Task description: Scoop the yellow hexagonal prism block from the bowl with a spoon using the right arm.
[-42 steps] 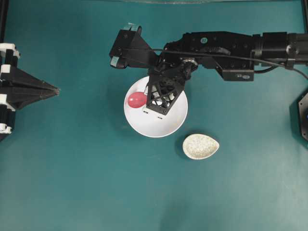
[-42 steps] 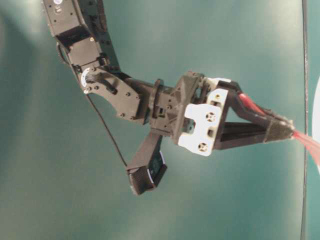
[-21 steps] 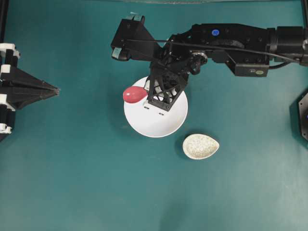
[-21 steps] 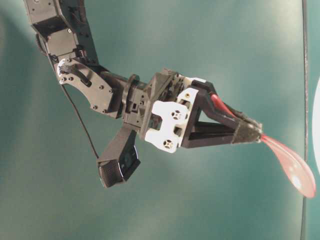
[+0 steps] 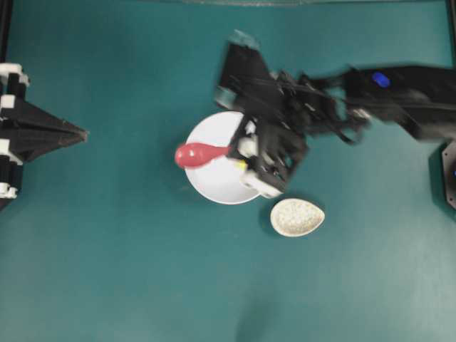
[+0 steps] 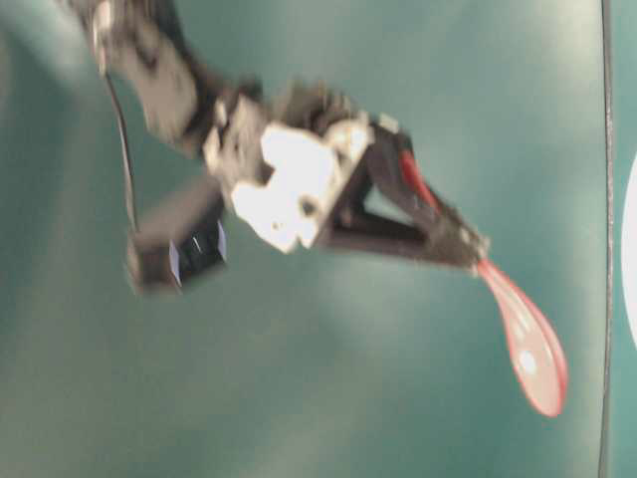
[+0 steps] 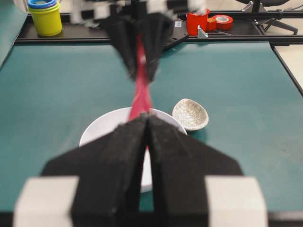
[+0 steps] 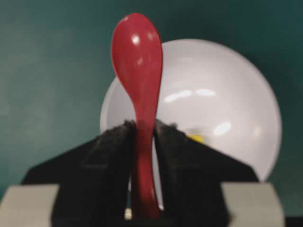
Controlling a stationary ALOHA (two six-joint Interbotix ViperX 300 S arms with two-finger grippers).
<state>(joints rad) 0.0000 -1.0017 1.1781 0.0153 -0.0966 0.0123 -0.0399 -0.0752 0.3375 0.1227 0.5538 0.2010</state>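
Note:
My right gripper [image 8: 141,125] is shut on the handle of the pink-red spoon [image 8: 137,47], whose head shows nothing in it. From overhead the spoon [image 5: 191,154] lies level, its head over the left rim of the white bowl [image 5: 214,184]. The right gripper [image 5: 242,151] hangs blurred over the bowl's right side. A bit of the yellow hexagonal prism block [image 8: 196,138] shows inside the bowl [image 8: 222,85], just past my right finger. The left gripper [image 5: 80,133] rests shut at the left edge, far from the bowl and empty.
A small speckled egg-shaped dish [image 5: 297,216] lies right of the bowl toward the front. In the left wrist view a yellow cup with a blue top [image 7: 46,18] and red items [image 7: 199,21] stand beyond the mat's far edge.
The right arm swung right and turned, now motion-blurred. The spoon head rose from inside the bowl and moved out over its left rim. The left arm stayed still.

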